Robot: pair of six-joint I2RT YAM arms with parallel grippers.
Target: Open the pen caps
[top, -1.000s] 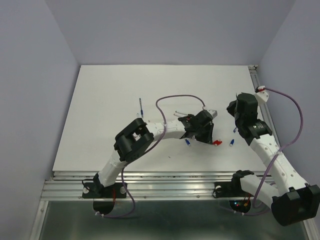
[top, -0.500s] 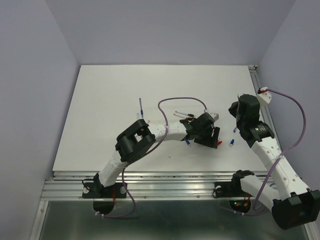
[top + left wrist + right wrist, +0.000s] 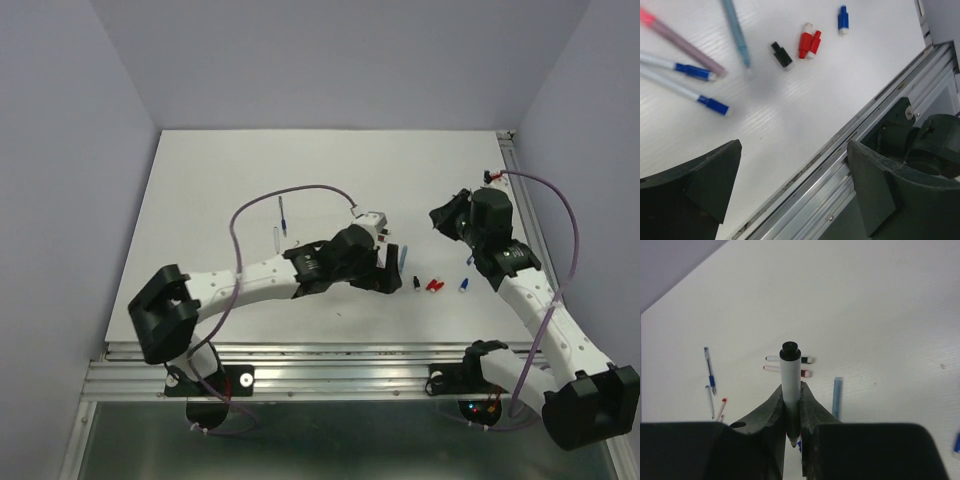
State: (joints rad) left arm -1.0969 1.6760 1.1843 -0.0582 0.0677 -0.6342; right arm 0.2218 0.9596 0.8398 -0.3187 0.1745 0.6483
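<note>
The black cap (image 3: 782, 54), red caps (image 3: 809, 44) and blue cap (image 3: 842, 19) lay flat in a row on the bench (image 3: 790, 115), their long axes slightly splayed. The left claw (image 3: 792, 155) gaped wide; the right claw (image 3: 791, 405) pinched a white pen (image 3: 790, 370) lengthwise.

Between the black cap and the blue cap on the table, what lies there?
Two red caps, side by side and seemingly touching, lie between the black cap and the blue cap; the left wrist view shows this clearly.

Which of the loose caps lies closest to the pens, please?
The black cap; the two red caps and the blue cap lie farther along the row.
</note>
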